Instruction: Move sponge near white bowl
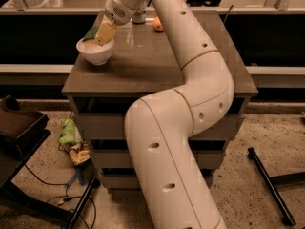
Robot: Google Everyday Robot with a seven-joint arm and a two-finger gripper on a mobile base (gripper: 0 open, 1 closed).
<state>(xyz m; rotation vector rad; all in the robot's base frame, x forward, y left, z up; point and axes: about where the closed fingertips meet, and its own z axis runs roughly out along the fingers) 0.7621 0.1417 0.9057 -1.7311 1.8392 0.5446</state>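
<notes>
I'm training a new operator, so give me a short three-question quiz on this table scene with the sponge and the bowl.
1. True or false: the sponge lies flat on the table, far from the bowl.
2. Where is the gripper? A: just above the bowl's rim. B: beside the orange. C: below the table top.
3. What is the gripper holding?

Key
1. False: it is resting in the bowl.
2. A.
3. Nothing: it has just let go of the sponge.
</notes>
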